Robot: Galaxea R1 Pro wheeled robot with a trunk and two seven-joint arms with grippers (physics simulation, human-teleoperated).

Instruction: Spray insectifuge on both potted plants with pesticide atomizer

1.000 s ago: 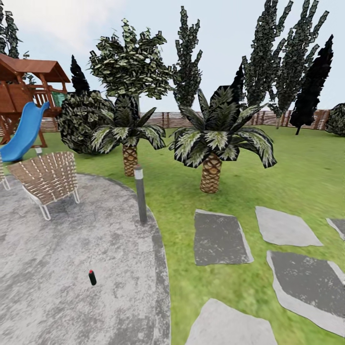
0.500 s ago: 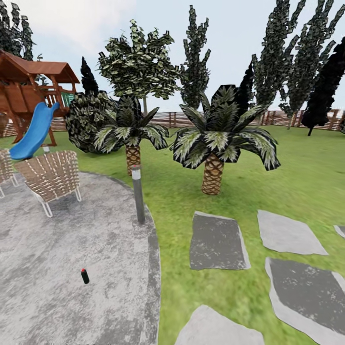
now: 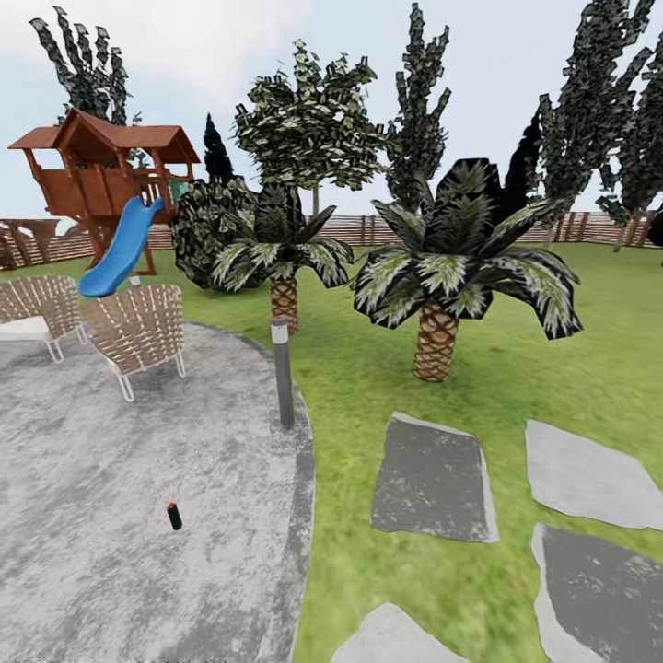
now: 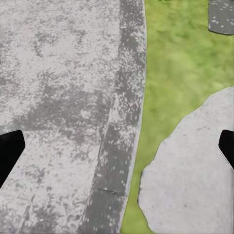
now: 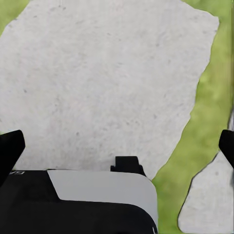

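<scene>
While the lawn (image 3: 516,368) spreads to the right, the round paved patch (image 3: 101,479) fills the near left, and the pesticide atomizer (image 3: 174,516) stands upright on it, well apart from the lamp post (image 3: 283,371). Approach seems in hand; next, rolling closer. Left pincer (image 4: 117,148) and right pincer (image 5: 117,146) hang spread, empty.

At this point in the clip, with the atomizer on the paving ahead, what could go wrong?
The atomizer is small, dark and standing alone on the mottled paved patch; a clumsy reach could likely tip it or roll it away. The lamp post stands at the patch's edge beyond it, so an arm or the base might clip it on approach. Both grippers, left and right, are open over ground, nowhere near the bottle.
</scene>
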